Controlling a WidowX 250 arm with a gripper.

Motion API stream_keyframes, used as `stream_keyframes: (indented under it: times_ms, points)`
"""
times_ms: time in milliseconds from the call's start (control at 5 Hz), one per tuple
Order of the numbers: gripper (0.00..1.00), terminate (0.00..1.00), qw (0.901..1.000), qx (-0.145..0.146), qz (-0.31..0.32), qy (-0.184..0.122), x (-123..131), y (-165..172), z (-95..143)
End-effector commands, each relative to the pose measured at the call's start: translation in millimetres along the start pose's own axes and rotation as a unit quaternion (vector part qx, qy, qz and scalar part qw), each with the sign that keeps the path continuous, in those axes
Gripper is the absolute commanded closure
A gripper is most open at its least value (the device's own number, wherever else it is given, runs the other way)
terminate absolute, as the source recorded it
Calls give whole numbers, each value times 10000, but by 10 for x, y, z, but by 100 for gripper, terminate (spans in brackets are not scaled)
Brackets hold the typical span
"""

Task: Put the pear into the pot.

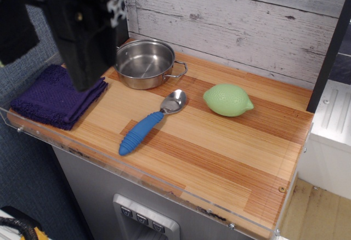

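The pear (227, 100) is pale green and lemon-shaped, lying on the wooden counter at the right of centre, its pointed tip to the right. The pot (145, 63) is a small shiny steel pot with wire loop handles, standing empty at the back of the counter, left of the pear. My gripper (88, 43) is a large black shape at the upper left, close to the camera, above the cloth and left of the pot. It is open. It holds nothing that I can see.
A metal spoon with a blue handle (148, 124) lies between pot and pear, nearer the front. A folded purple cloth (57, 97) lies at the left edge. A grey plank wall (236, 21) stands behind the counter (219, 158), which has a clear plastic front lip.
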State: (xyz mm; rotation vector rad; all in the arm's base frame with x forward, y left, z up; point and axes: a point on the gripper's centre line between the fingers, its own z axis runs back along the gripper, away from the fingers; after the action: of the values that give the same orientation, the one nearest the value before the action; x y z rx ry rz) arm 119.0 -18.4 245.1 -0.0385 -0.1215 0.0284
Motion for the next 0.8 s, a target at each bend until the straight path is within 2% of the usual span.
stream_keyframes:
  times_ms: [0,400,600]
  points:
    - [0,0,10000,0,0,0,0,0,0]
    - [0,0,9985,-349,422,33,516,205,-320]
    - [0,0,9974,-694,196,-29,827,253,-541]
